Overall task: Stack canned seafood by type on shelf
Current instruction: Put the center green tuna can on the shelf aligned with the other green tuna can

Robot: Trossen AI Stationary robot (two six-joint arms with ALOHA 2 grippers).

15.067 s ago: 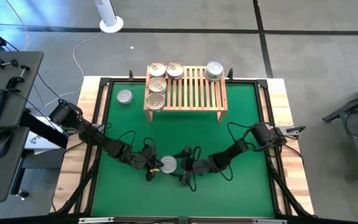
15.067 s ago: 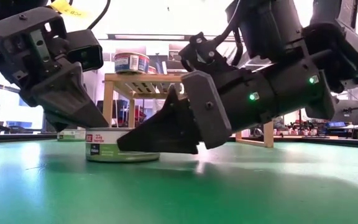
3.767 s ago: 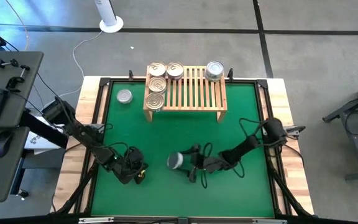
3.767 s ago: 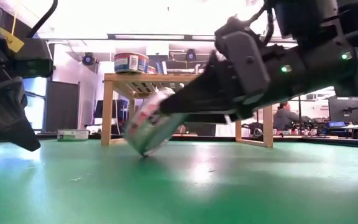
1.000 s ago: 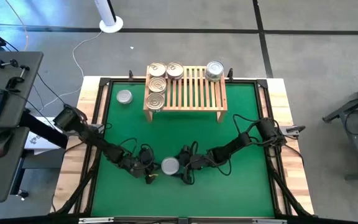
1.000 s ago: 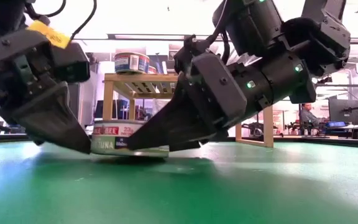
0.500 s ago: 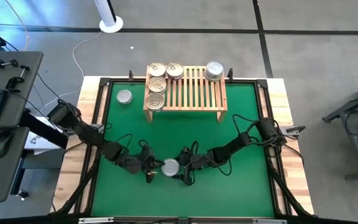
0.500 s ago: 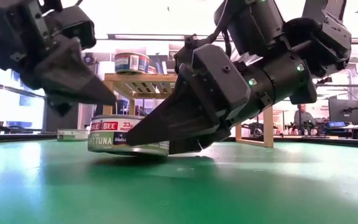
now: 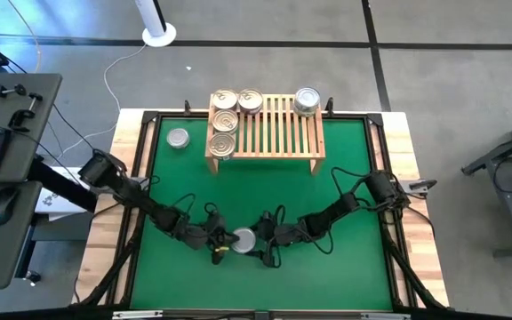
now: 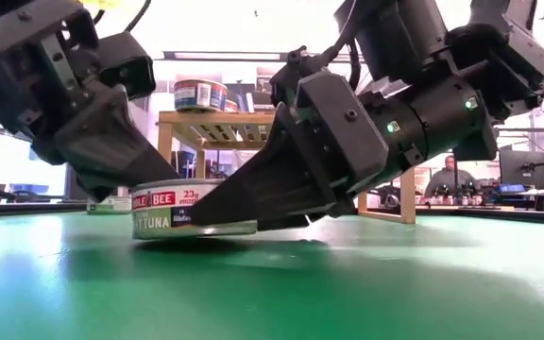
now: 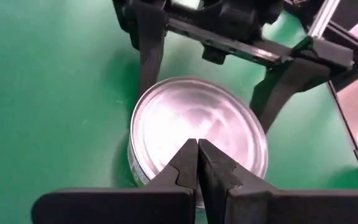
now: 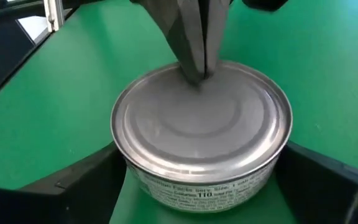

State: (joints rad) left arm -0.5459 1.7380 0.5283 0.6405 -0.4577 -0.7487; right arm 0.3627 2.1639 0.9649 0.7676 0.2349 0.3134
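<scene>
We have 1 silver-topped tin (image 9: 244, 238) tipped up at one side on the green mat (image 9: 345, 178), near its front edge and well apart from the shelf (image 9: 278, 133). Our right gripper (image 9: 262, 242) comes at it from the right with its 2 fingers spread wide, 1 on each side of the tin's wall; the right wrist view shows both fingers just beside the wall, but we cannot tell whether they press it yet. Our left gripper (image 9: 221, 240) comes from the opposite side with its fingers clenched together on nothing, the tips resting at the tin's top near the rim, as if steadying it. The tin's short axis stands nearly upright, so the right fingers straddle it across its width. We judge the right arm to be the 1 that lifts.

The shelf lies straight back from the tin. It carries 4 gold-topped tins (image 9: 224, 121) clustered at its left end and 1 silver-topped tin (image 9: 307, 100) at its back right corner. Another silver-topped tin (image 9: 178, 138) sits on the mat just left of the shelf. By type, we judge this tin belongs on the silver one at the right.
</scene>
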